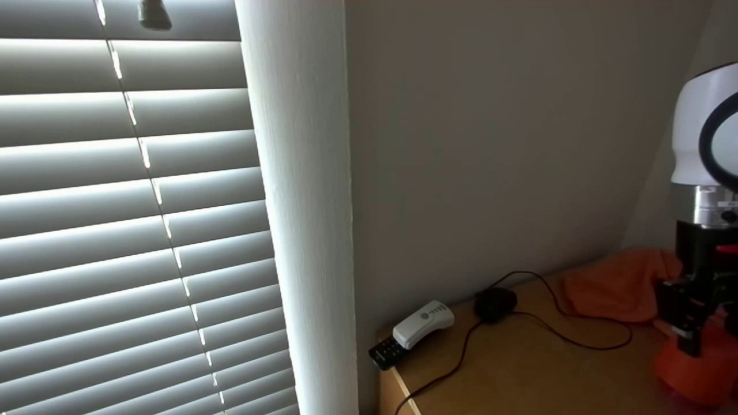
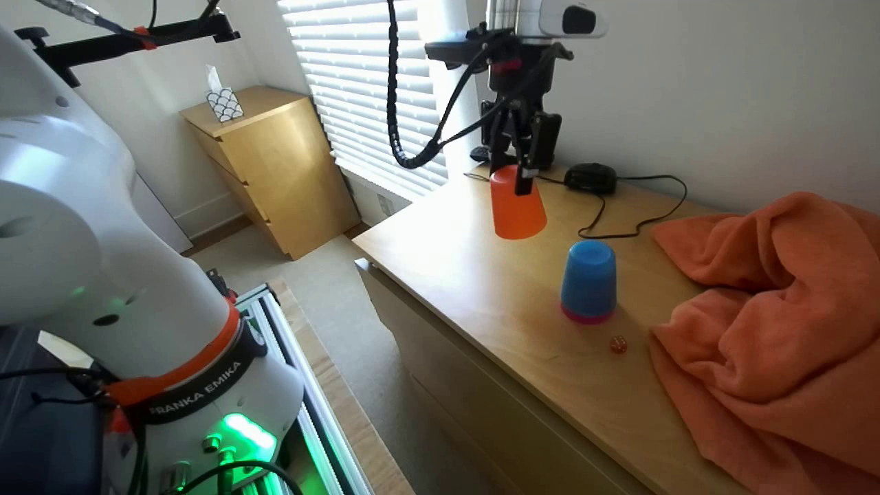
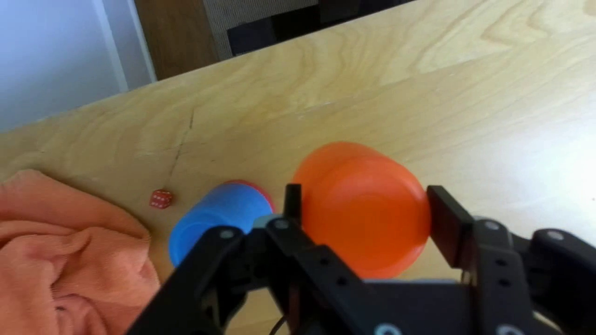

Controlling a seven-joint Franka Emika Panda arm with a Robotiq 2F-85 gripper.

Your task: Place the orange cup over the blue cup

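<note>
The orange cup (image 2: pixel 520 214) is upside down and slightly tilted between my gripper's fingers (image 2: pixel 512 176). It seems to hang above the dresser top. In the wrist view, the fingers (image 3: pixel 365 200) press on both sides of the orange cup (image 3: pixel 365 228). The gripper (image 1: pixel 710 340) and orange cup (image 1: pixel 692 369) also show at the right edge of an exterior view. The blue cup (image 2: pixel 590 278) stands upside down on the dresser, with a pink-red rim showing below it. In the wrist view, the blue cup (image 3: pixel 228 207) is left of the orange cup, partly hidden by the gripper.
A small red die (image 2: pixel 618 344) lies by the blue cup. A crumpled orange cloth (image 2: pixel 790 309) covers one side of the dresser top (image 2: pixel 467 275). A black adapter with a cable (image 2: pixel 590 178) lies near the wall. Remotes (image 1: pixel 424 324) lie at the dresser's corner.
</note>
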